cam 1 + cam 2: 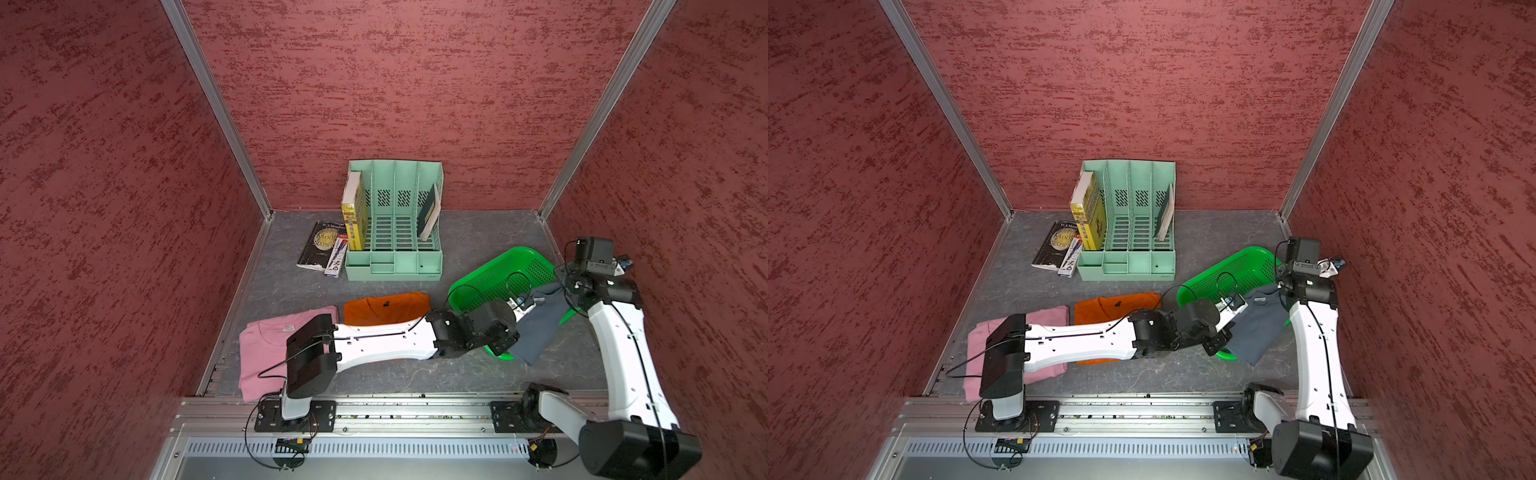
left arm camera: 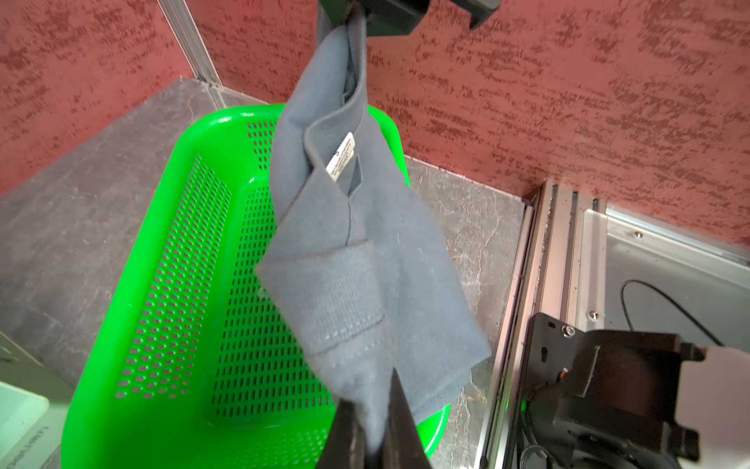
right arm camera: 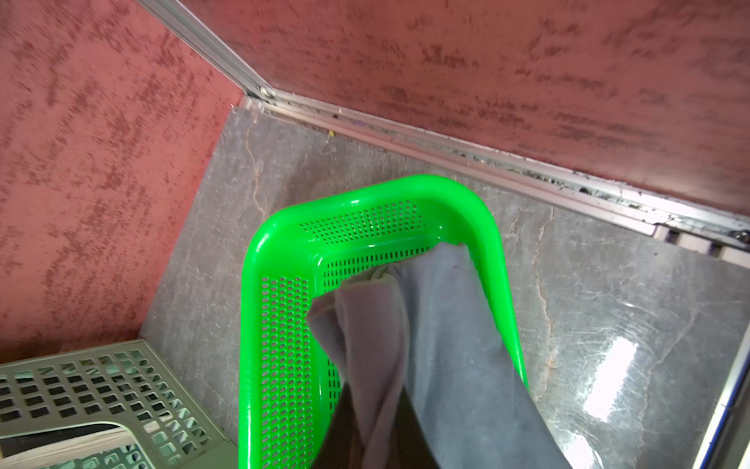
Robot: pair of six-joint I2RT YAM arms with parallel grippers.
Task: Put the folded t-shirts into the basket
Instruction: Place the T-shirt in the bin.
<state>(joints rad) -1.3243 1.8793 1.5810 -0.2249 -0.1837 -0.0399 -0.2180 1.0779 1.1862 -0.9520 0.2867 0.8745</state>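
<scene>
Left arm (image 1: 386,343) spans lower centre in both top views, covering the near edge of the orange t-shirt (image 1: 386,307) and a corner of the pink t-shirt (image 1: 259,357) at lower left. Both lie flat on the table (image 1: 291,291).

Mint file organizer (image 1: 395,232) sits mid-frame.

Green basket (image 1: 498,274) is centre right, with its near end hidden behind the wrists.

Grey-blue t-shirt (image 1: 536,328) hangs over the basket, its lower edge past the near rim.

Black paperback (image 1: 318,245) and pen pack (image 1: 336,259) lie left of the organizer.

Left gripper (image 2: 375,438) is pinching one end of the grey-blue cloth; right gripper (image 3: 371,434) is pinching another.
</scene>
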